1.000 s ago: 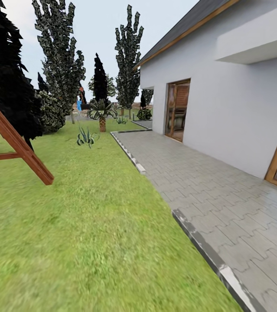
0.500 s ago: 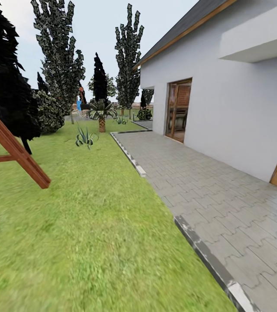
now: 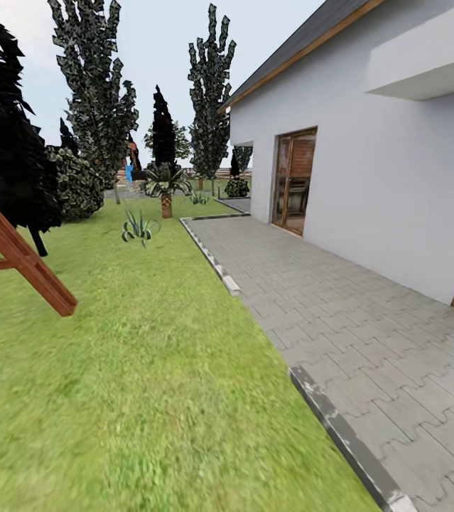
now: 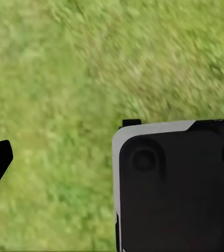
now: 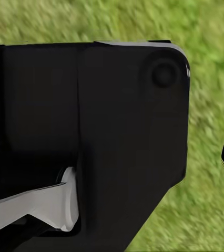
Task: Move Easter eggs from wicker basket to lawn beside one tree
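Starting at the jaws, neither wrist view settles how they stand: the left wrist camera looks past a dark, white-edged block of the robot's own body point(image 4: 175, 184) onto blurred grass, and a black tip at the frame's edge may be a finger, but I cannot tell whether the left gripper is wide or narrow. The right wrist camera is much the same, with a black housing point(image 5: 85, 136) and a pale curved part in front of grass, so the right gripper's state is also unclear, and nothing is seen held in either. Further out, the head view looks along the lawn point(image 3: 134, 370), which runs beside grey paving stones point(image 3: 369, 320) and the white house point(image 3: 383, 178). A brown wooden beam point(image 3: 20, 259) slants in at the left, with dark cone-shaped trees point(image 3: 209, 99), a short palm point(image 3: 165, 186) and bushes farther back. I judge that the robot is in transit, looking for the wicker basket, whose place cannot be told from these views. The next move calls for driving or turning until basket and eggs come into sight, then approaching on the grass.
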Motion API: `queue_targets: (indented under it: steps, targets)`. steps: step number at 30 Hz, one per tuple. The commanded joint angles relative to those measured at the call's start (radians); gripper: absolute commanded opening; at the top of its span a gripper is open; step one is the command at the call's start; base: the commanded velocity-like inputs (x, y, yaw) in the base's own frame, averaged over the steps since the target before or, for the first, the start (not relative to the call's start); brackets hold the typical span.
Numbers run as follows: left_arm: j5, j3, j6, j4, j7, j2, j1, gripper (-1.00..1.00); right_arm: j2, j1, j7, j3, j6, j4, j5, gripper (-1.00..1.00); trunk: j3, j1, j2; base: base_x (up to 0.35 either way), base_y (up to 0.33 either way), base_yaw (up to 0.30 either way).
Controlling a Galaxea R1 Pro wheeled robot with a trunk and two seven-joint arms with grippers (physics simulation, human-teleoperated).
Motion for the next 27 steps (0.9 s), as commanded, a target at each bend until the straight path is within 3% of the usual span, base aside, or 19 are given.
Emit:
queue_targets:
  steps: [1, 8, 27]
  targets:
    - [0.0, -0.003, -0.004, 0.001, 0.001, 0.0, -0.001, 1.0, 0.0, 0.0, 0.0, -0.002, -0.003, 0.0, 0.0, 1.0, 0.0, 0.001, 0.0, 0.338, 0.0, 0.0]
    - [0.005, -0.002, -0.007, 0.0, 0.002, 0.0, 0.0, 1.0, 0.0, 0.0, 0.0, -0.002, -0.003, 0.001, 0.0, 1.0, 0.0, 0.001, 0.0, 0.326, 0.08, 0.0]
    - [0.01, 0.002, -0.033, -0.001, 0.003, 0.003, -0.001, 1.0, 0.001, 0.0, 0.0, -0.001, -0.003, 0.0, 0.0, 1.0, 0.0, 0.001, 0.0, 0.296, 0.198, 0.021]
